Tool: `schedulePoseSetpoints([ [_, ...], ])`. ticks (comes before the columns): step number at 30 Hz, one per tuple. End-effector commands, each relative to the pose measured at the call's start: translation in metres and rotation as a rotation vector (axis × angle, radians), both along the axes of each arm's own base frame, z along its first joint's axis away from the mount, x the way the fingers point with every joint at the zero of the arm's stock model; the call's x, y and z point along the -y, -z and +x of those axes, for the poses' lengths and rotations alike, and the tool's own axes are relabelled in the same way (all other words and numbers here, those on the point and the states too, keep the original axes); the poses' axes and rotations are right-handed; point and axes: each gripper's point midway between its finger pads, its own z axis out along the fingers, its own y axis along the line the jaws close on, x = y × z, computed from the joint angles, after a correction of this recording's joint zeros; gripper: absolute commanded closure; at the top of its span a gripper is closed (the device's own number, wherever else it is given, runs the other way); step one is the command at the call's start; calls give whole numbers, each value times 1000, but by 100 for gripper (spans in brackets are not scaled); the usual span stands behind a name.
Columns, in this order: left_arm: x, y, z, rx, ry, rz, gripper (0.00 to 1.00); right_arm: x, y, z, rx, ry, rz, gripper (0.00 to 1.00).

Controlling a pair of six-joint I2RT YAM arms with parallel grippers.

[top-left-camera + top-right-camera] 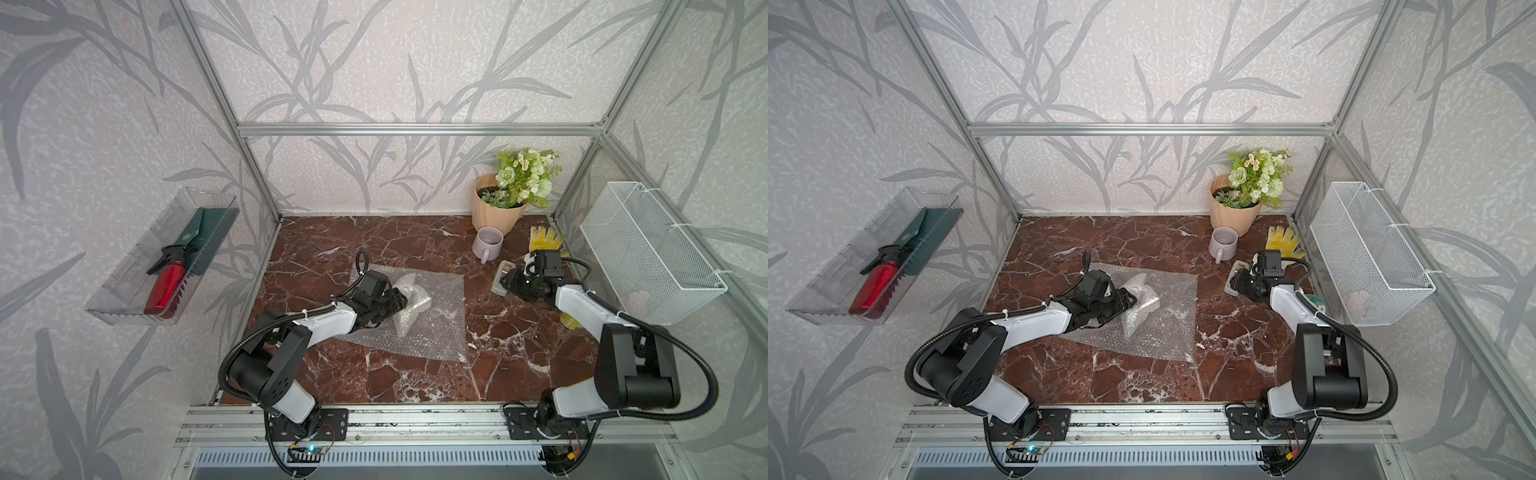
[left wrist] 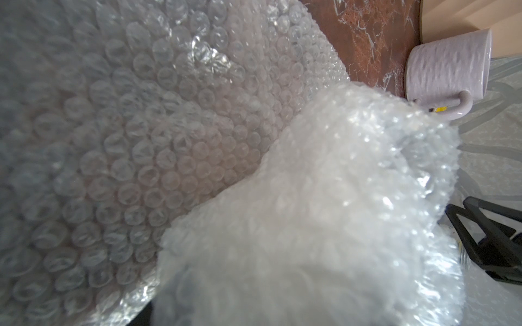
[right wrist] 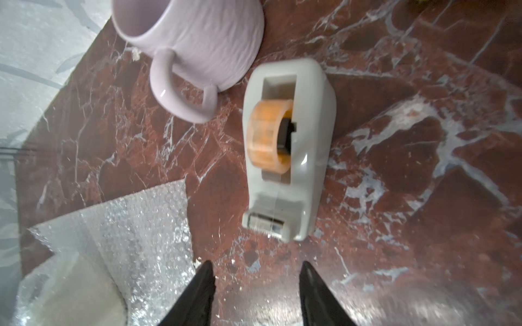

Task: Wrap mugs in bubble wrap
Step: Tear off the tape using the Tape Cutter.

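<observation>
Left jaws: set wide around a crumpled bundle (image 1: 409, 305) of bubble wrap, pinching it at its waist over the middle of the surface (image 1: 374, 374). In the left wrist view, one black finger (image 2: 485, 240) against the wrap, the opposite finger hidden behind it. Faint pink tint through the bubbles; contents otherwise impossible to make out.

Under the bundle, a flat sheet (image 1: 436, 332) of bubble wrap, spread on the surface and reaching right and near of the left jaws.

Right jaws: spread apart, empty, low over the bare surface at the right side, both fingers (image 3: 203, 288) clear of everything. Straight ahead of the tips, a grey tape dispenser (image 3: 288, 158) with an orange-tinted roll, cutter end toward the jaws, near but not touching.

Oval label on a green tool (image 1: 208, 241) in the clear wall tray (image 1: 120, 291) on the left: too small to read.

At the far right, a lilac mug (image 1: 487, 243), upright, just in front of the peach flowerpot (image 1: 494, 216), handle turned toward the near edge. Beyond the dispenser from the right jaws, just beside it without touching. Well apart from the left jaws, far and right of them.
</observation>
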Motion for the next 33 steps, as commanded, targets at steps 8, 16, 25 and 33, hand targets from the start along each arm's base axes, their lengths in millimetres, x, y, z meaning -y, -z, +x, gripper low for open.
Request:
schedulePoseSetpoints([
  [8,-25,45,-29,-157,-7,146,30,7,10,23,-20,-21,147,63],
  [16,-26,44,-30,-159,-5,151,30,4,25,30,-31,-22,233,64],
  [25,-27,43,-30,-158,-4,157,30,7,37,32,-47,8,308,70],
  [33,-27,43,-30,-155,-8,153,30,5,45,29,-49,23,372,82],
])
